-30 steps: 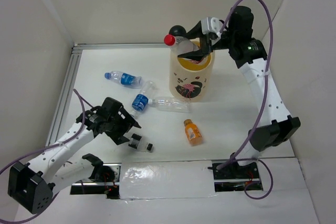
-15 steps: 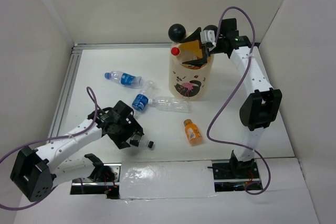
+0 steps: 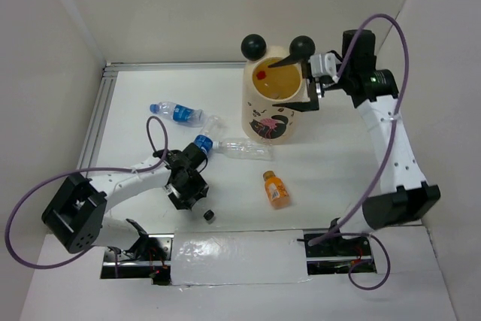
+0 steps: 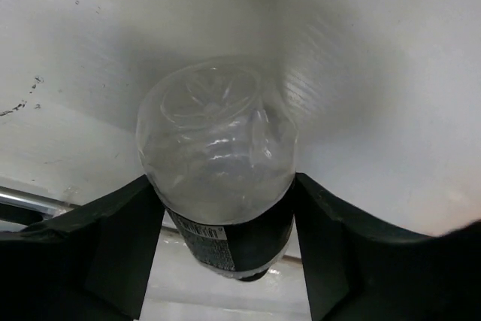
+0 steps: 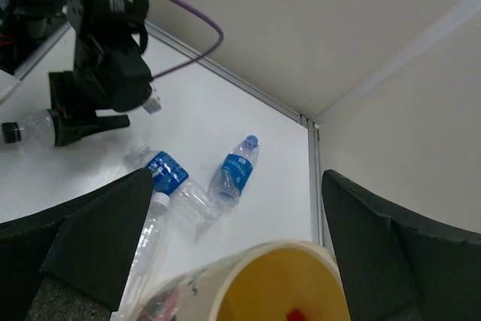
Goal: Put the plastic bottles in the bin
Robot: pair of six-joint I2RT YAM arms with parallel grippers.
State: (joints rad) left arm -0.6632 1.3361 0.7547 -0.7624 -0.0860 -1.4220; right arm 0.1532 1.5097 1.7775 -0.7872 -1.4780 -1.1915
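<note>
From above, the left hand (image 3: 191, 192) covers the black-labelled bottle (image 4: 218, 155) except its cap end. We cannot tell whether its fingers (image 4: 113, 246) squeeze the bottle or merely flank it. The bin (image 5: 278, 246) runs off the right wrist view's lower edge, and the red speck (image 5: 297, 313) inside it is too small for us to identify.

Reaches the left arm (image 3: 128, 182) low over the table's (image 3: 338, 155) near-left corner, left gripper (image 3: 188, 189) pointing down, fingers (image 4: 120, 253) pressed to both sides of a black-labelled bottle (image 4: 218, 148). Holds the right arm (image 3: 394, 148) raised toward the far edge, right gripper (image 3: 301, 80) spread wide.
</note>
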